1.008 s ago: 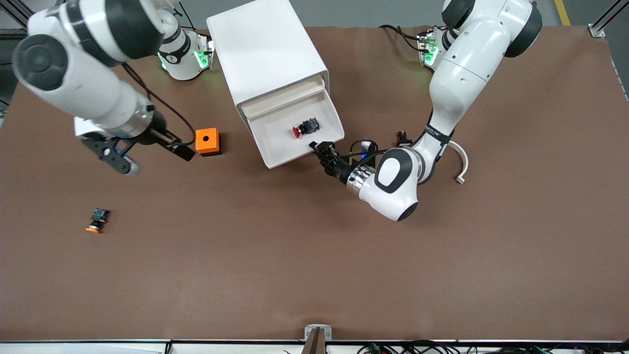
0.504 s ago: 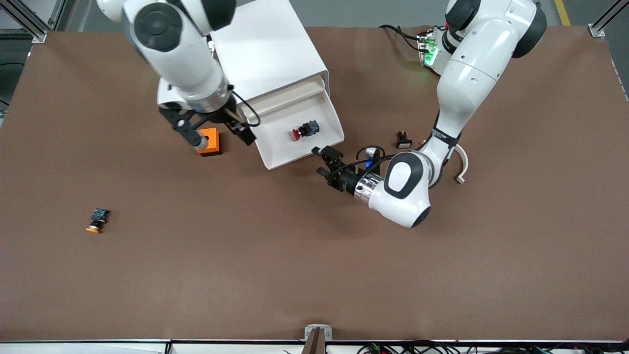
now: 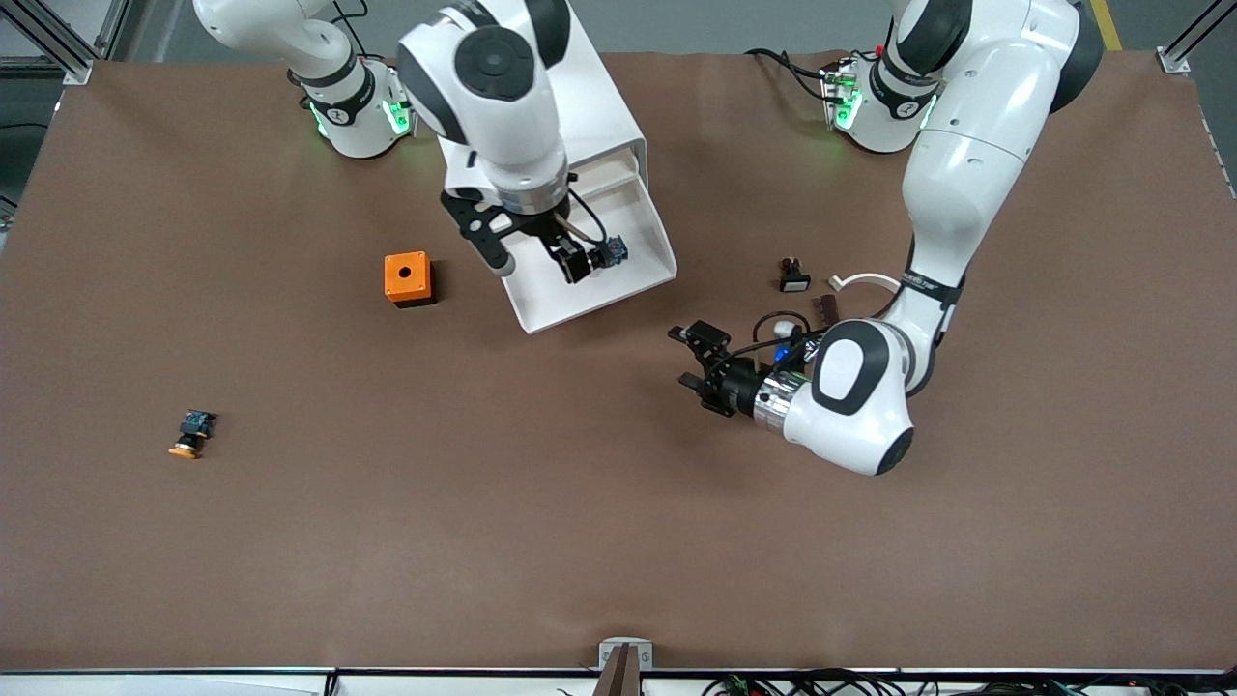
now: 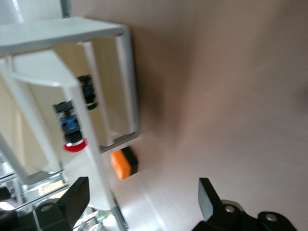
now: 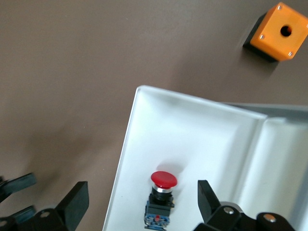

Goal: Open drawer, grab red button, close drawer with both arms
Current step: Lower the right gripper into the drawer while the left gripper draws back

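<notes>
Brown table (image 3: pixel 580 541), two white arms at its upper edge. Orange-capped button (image 3: pixel 191 432): nearest the camera, toward the right arm's end. Left gripper (image 3: pixel 698 370): low over bare table, fingers spread, holding nothing. Orange cube (image 3: pixel 407 278): beside the drawer. Drawer (image 3: pixel 618 282): pulled open from the white cabinet (image 3: pixel 527 106). Button (image 5: pixel 160 197): lying in the drawer. Right gripper (image 3: pixel 533 253): over the drawer, fingers apart above the button.
</notes>
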`<state>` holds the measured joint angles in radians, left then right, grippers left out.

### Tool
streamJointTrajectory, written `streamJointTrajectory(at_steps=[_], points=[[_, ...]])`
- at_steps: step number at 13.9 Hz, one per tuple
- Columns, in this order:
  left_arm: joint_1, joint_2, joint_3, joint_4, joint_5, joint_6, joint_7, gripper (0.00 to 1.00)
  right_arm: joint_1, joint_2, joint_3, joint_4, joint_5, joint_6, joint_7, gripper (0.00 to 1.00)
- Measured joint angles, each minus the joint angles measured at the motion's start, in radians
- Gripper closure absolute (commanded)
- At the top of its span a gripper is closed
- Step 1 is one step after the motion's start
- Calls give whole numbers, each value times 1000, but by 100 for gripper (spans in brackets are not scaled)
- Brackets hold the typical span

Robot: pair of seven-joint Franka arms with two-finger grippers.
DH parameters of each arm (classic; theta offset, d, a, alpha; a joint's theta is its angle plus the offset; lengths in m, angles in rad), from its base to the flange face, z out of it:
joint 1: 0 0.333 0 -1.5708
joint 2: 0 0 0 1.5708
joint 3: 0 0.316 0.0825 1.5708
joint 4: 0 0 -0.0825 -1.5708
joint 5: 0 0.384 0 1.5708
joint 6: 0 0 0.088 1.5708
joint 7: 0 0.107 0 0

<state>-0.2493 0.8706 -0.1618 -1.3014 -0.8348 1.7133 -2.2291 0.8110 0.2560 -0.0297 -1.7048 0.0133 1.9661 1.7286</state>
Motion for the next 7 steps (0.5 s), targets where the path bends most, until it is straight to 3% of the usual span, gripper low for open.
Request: streamJointTrajectory(at_steps=[7], points=[[65, -21, 25, 17, 99, -1, 8, 1, 91, 134, -1, -3, -43, 110, 193, 0]])
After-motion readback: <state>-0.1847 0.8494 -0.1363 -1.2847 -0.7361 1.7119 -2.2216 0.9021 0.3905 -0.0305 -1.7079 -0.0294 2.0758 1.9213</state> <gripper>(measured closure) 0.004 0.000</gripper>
